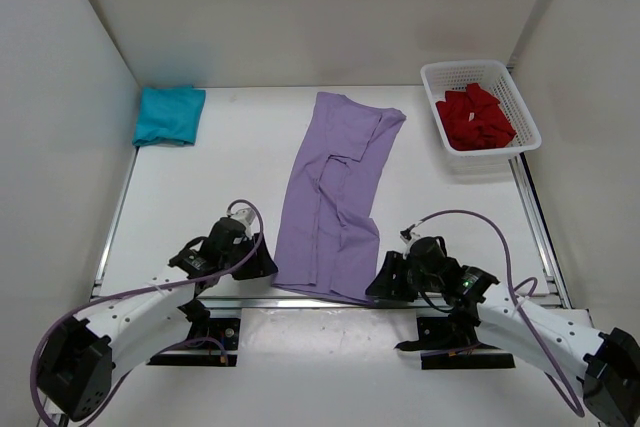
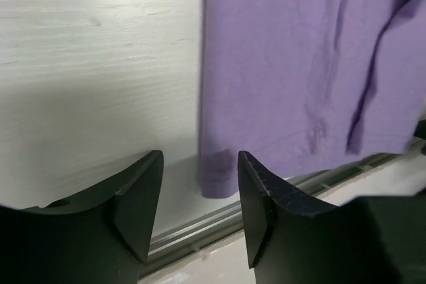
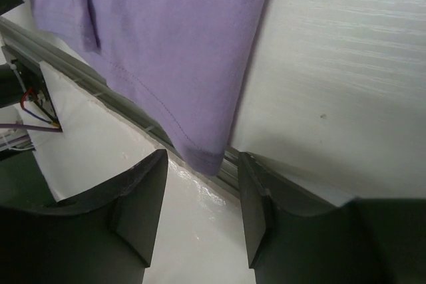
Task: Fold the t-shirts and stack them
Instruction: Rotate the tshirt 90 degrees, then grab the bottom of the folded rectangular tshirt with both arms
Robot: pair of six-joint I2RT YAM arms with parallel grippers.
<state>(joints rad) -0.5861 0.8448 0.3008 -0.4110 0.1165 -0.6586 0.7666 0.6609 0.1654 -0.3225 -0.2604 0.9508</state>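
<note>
The lavender t-shirt (image 1: 338, 187) lies as a long folded strip down the middle of the table, its hem at the near edge. My left gripper (image 1: 262, 265) stands open beside the hem's left corner (image 2: 218, 181), which shows just ahead of the empty jaws. My right gripper (image 1: 380, 282) is open at the hem's right corner (image 3: 206, 157), which hangs over the table's metal rail; nothing is held. The teal t-shirt (image 1: 168, 115) lies folded at the back left. The deep red t-shirt (image 1: 476, 117) sits crumpled in the basket.
A white mesh basket (image 1: 527, 117) stands at the back right. A metal rail (image 1: 300, 302) runs along the table's near edge, with rails on the left and right sides too. White walls enclose the table on three sides.
</note>
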